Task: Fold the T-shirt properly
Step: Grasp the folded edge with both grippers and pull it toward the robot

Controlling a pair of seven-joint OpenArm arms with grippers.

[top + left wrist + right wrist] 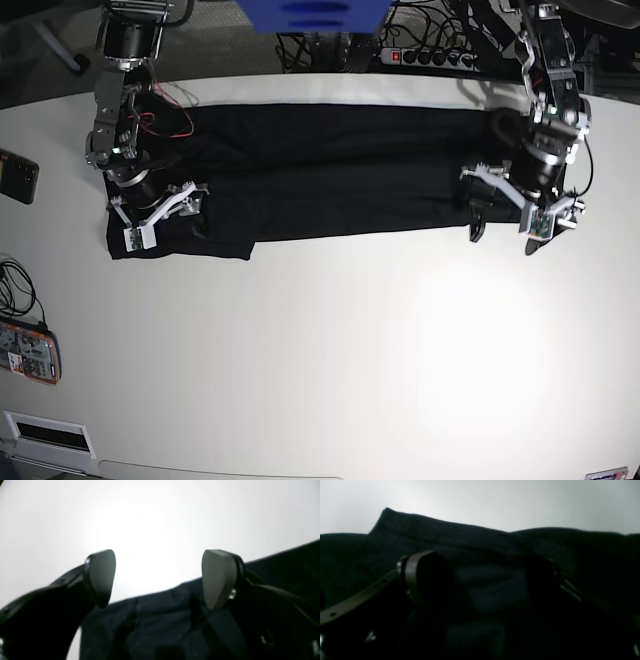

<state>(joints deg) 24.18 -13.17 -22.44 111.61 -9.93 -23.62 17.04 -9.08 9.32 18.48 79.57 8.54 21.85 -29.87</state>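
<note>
The shirt (330,170) lies as a long, narrow black band across the upper part of the base view, on the white table (330,350), already folded lengthwise, with a flap hanging lower at its left end. The right claw (165,215) sits over that left end, jaws spread, cloth beneath it but not pinched. The left claw (505,215) sits at the band's right end, jaws also spread, its near edge showing between the pads (217,577) in the left wrist view. This looks like the start of the crosswise fold. Next, each claw would need to drop lower and close on its end's edge, catching all layers.
</note>
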